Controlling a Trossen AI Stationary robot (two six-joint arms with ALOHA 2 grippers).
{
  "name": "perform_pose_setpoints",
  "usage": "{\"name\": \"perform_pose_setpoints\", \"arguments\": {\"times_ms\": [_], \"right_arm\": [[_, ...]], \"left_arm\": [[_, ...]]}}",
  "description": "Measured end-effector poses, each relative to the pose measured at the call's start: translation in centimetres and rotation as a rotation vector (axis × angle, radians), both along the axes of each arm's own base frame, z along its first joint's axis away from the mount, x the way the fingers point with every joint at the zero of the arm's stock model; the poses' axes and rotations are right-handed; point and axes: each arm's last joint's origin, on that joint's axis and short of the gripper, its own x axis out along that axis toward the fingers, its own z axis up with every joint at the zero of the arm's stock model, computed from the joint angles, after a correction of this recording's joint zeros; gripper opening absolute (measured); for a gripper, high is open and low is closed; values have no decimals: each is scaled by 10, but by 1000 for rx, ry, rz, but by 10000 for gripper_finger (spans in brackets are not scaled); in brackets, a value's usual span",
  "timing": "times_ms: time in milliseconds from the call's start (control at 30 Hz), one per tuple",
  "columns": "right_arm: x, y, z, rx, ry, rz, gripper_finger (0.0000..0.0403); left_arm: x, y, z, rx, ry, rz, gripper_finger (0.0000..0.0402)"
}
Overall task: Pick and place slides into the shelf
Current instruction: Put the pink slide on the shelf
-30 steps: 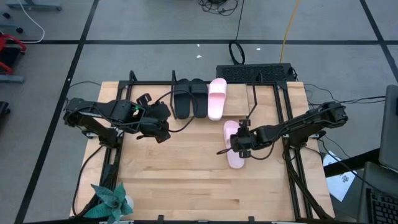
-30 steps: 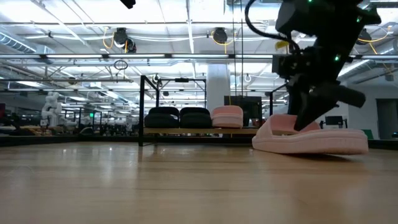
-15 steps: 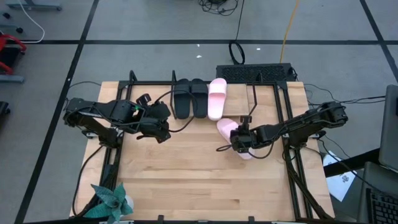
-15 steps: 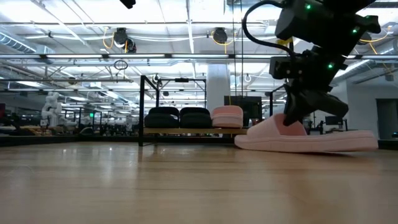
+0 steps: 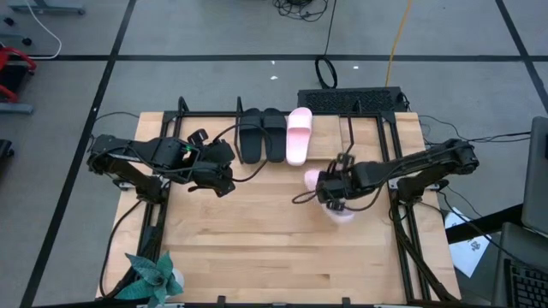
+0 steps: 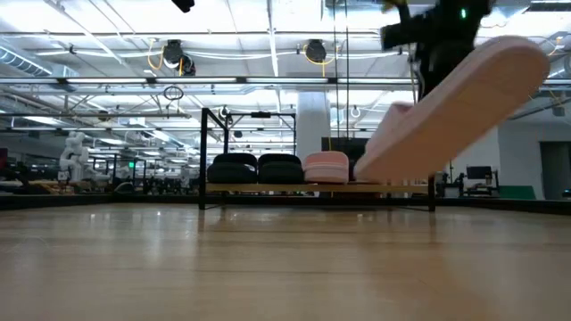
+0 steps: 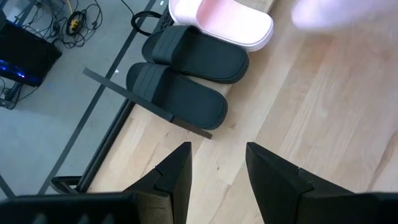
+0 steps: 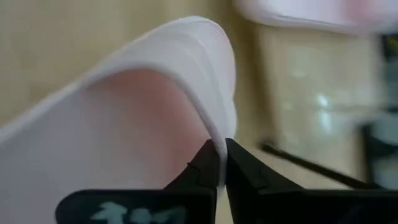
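Right wrist view: fingers (image 8: 219,163) pinch pink slide (image 8: 124,118) strap (slide airborne).

Pink slide (image 6: 451,111) now off table (image 6: 268,267).

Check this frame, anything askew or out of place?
Only the second pink slide: it hangs steeply tilted in the air, clear of the table, pinched by its strap in the right gripper. Three slides sit neatly on the shelf. The left gripper waits open.
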Motion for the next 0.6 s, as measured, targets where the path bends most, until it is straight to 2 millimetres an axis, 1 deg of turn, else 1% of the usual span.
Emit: {"name": "perform_pose_setpoints", "arguments": {"times_ms": [100,167,267,333,400,600], "right_arm": [[-3,-6,38,-85,4,-82,2],[-5,-12,59,-145,-23,-136,2],[-5,-24,78,-219,-67,-193,2],[-4,-36,84,-258,-74,-223,1],[-4,-50,84,-282,-54,-251,1],[-2,-93,77,-316,-40,-347,1]], "left_arm": [[0,0,0,0,0,0,150],[0,0,0,0,0,0,150],[0,0,0,0,0,0,149],[0,0,0,0,0,0,150],[0,0,0,0,0,0,149],[0,0,0,0,1,0,150]]}}
